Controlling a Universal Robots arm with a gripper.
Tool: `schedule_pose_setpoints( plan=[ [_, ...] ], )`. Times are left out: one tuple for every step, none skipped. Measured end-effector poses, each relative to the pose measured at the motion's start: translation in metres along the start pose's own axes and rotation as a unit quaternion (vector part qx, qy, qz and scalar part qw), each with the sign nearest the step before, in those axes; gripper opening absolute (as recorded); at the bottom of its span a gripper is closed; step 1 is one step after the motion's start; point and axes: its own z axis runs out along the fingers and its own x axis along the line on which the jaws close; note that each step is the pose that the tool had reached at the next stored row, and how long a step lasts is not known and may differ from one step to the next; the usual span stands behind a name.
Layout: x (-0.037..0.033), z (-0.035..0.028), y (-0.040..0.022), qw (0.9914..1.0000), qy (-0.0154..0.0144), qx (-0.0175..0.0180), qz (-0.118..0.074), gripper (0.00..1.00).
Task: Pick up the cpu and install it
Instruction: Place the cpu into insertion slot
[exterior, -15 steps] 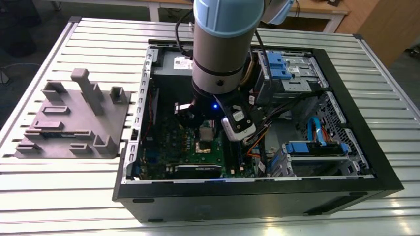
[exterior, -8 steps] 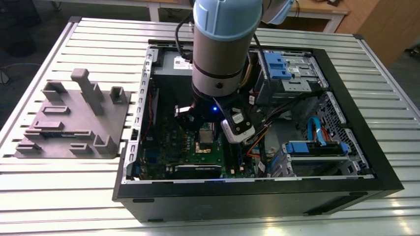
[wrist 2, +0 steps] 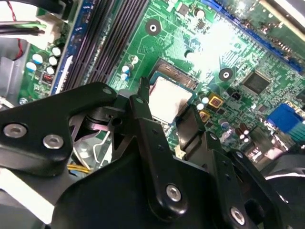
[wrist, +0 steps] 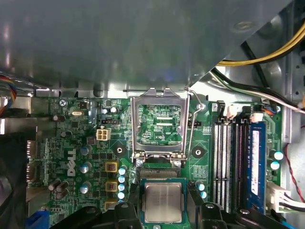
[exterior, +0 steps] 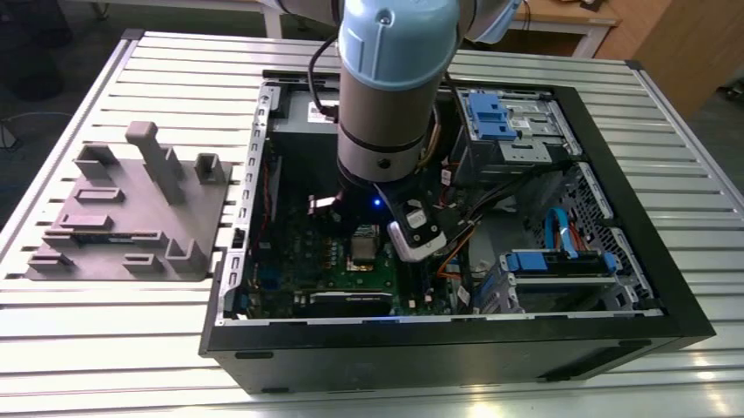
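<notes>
Table (exterior: pixel 139 348): silver-grey metal, built of long slats with grooves between them; it takes up most of the exterior view.
Floor (exterior: pixel 70 96): dark grey, seen past the table's far corner on the exterior view's left.
Cable (exterior: pixel 14 122): a thin one lying on that floor.
Dark shape (exterior: pixel 30 52): stands on the floor in the far corner; perhaps a chair base, too dim to tell.
Desk (exterior: pixel 576 26): pale frame and leg, beyond the table's far edge.
Cabinet (exterior: pixel 686 43): light brown wood, at the exterior view's right.
Light: from overhead, with white glare on the near slats.
</notes>
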Motion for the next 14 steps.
schedule_pose_setpoints(
  plan=[
    [0.0002, 0.0008, 0.0, 1.0, 0.0, 0.0, 0.0, 0.47],
    [0.0002, 0.0009, -0.0001, 1.0, 0.0, 0.0001, 0.0, 0.47],
    [0.0002, 0.0009, -0.0001, 1.0, 0.0001, 0.0001, 0.0, 0.47],
    [0.0002, 0.0009, -0.0001, 1.0, 0.0001, 0.0001, 0.0, 0.47],
    [0.0003, 0.001, 0.0, 1.0, 0.0001, 0.0001, 0.0, 0.47],
    [0.0003, 0.0011, 0.0, 1.0, 0.0, 0.0, 0.0, 0.47],
    [0.0003, 0.0011, 0.0, 1.0, 0.0, 0.0, 0.0, 0.47],
    [0.0003, 0.0011, 0.0, 1.0, 0.0, 0.0, 0.0, 0.47],
    [0.0003, 0.0011, 0.0, 1.0, 0.0, 0.0, 0.0, 0.47],
    [0.0003, 0.0013, 0.0, 1.0, 0.0, 0.0, 0.0, 0.47],
    [0.0003, 0.0019, 0.0, 1.0, -0.0001, -0.0002, 0.0, 0.47],
    [0.0003, 0.0027, 0.0, 1.0, -0.0001, -0.0002, 0.0, 0.47],
    [0.0005, 0.0032, -0.0001, 1.0, 0.0, 0.0, 0.0, 0.47],
    [0.0008, 0.0036, -0.0001, 1.0, 0.0, 0.0, 0.0, 0.47]
  ],
)
